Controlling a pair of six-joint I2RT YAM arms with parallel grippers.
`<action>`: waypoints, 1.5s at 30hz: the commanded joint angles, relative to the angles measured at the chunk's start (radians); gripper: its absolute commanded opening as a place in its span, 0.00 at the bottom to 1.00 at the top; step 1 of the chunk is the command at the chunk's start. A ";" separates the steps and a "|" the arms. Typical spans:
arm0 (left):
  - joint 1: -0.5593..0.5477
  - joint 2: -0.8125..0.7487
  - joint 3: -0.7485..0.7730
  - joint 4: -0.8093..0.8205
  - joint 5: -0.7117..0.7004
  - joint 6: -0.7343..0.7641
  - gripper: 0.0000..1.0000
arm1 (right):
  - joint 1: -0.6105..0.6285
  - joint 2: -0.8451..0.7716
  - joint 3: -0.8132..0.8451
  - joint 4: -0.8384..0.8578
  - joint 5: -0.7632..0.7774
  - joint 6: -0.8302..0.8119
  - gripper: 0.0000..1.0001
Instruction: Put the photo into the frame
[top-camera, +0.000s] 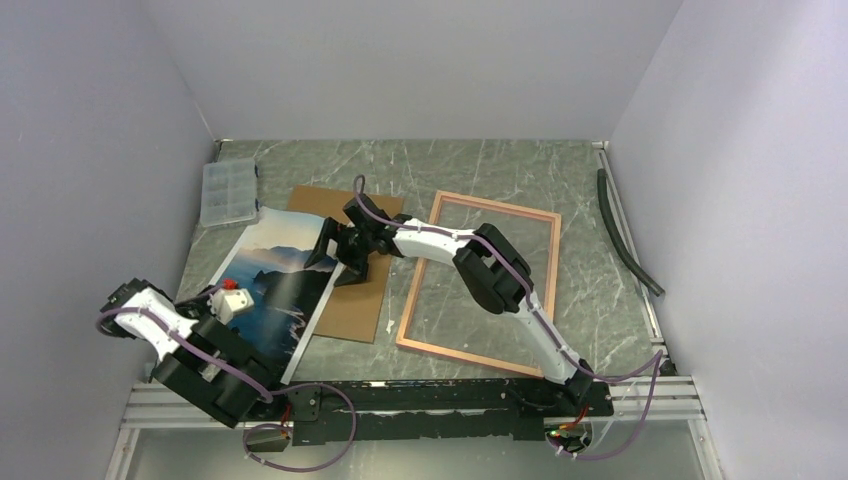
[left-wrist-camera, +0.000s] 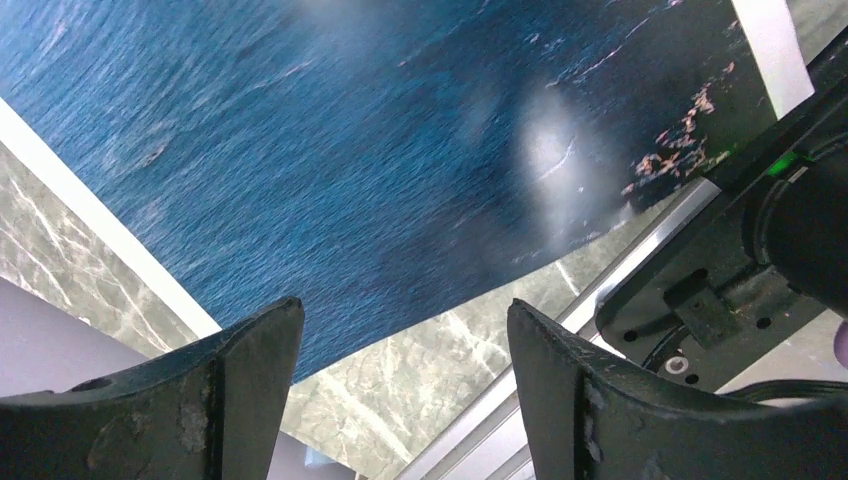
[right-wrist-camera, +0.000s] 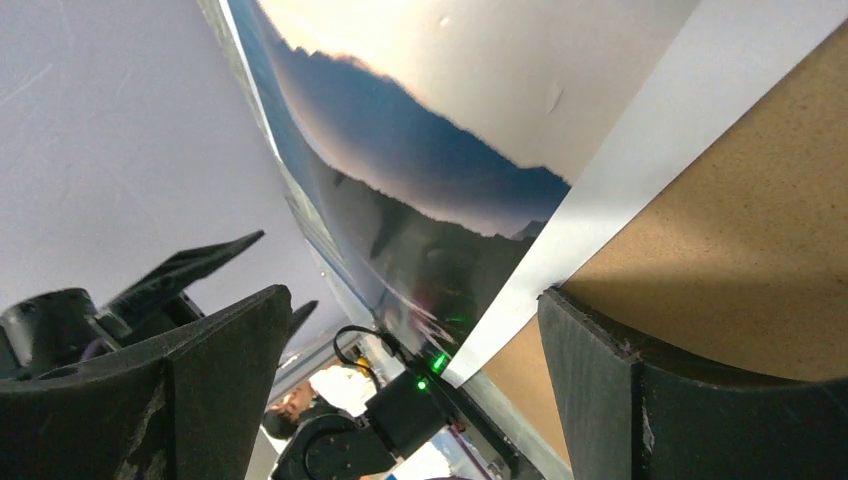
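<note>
Logging the photo (top-camera: 270, 290) as lying outside the frame (top-camera: 419, 268), at its nine o'clock, with the three o'clock edge overlapping the brown backing board (top-camera: 355, 305); judging insertion as not yet done, the pane lying bare. Recording the right gripper (right-wrist-camera: 410, 300) as spread wide astride that overlapping edge, pinching nothing, and the left gripper (left-wrist-camera: 405, 320) as spread above the photo's six o'clock end. Crediting the wrist views alone with showing both finger gaps, and the top view alone with showing the frame.
</note>
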 joint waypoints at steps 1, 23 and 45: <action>0.026 -0.073 -0.066 0.090 0.088 0.321 0.80 | 0.008 0.099 0.036 -0.012 0.082 0.003 0.99; 0.278 -0.072 0.032 -0.094 0.151 0.753 0.95 | -0.018 0.105 0.053 0.070 0.057 0.063 1.00; 0.263 -0.239 -0.164 0.158 0.228 0.777 0.95 | -0.037 0.105 0.044 0.161 0.044 0.136 1.00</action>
